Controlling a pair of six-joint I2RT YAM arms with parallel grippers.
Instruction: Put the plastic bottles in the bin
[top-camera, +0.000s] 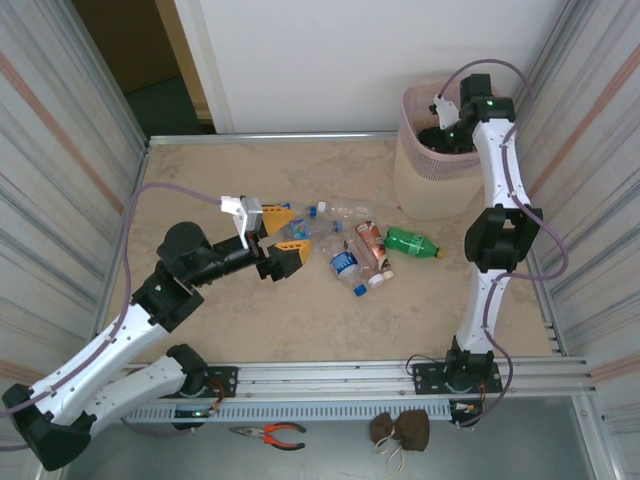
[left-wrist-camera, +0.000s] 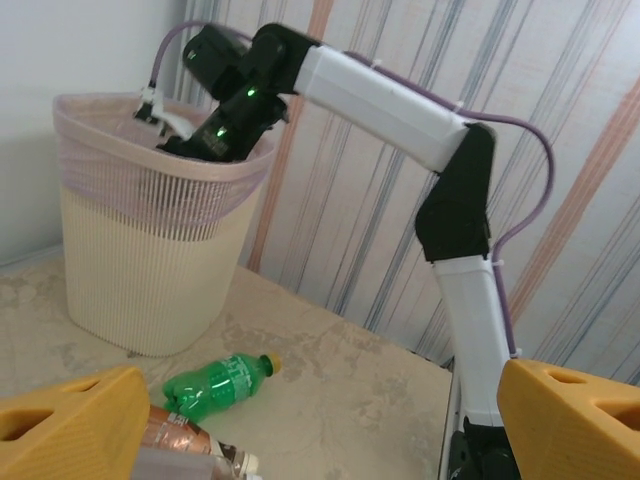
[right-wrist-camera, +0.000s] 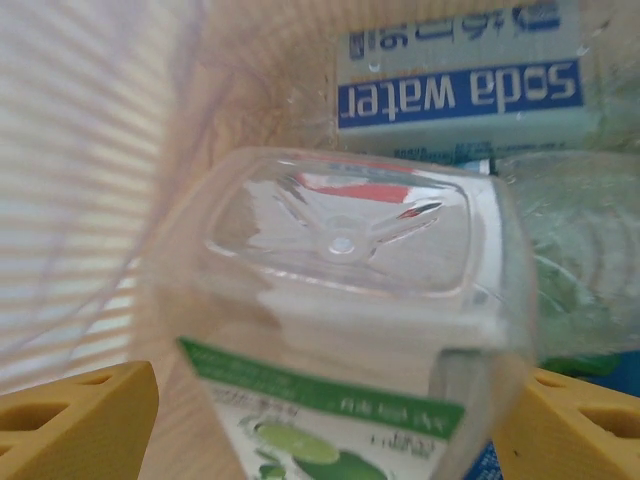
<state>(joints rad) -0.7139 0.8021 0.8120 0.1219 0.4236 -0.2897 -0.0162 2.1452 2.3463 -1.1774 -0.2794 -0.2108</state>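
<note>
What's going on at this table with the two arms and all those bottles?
Two robot arms are clearing plastic bottles into a bin. The right gripper reaches down into the bin with a clear green-labelled bottle between its fingers, above a soda water bottle lying inside. The left gripper is open beside the heap of bottles on the table. A green bottle lies near the bin.
</note>
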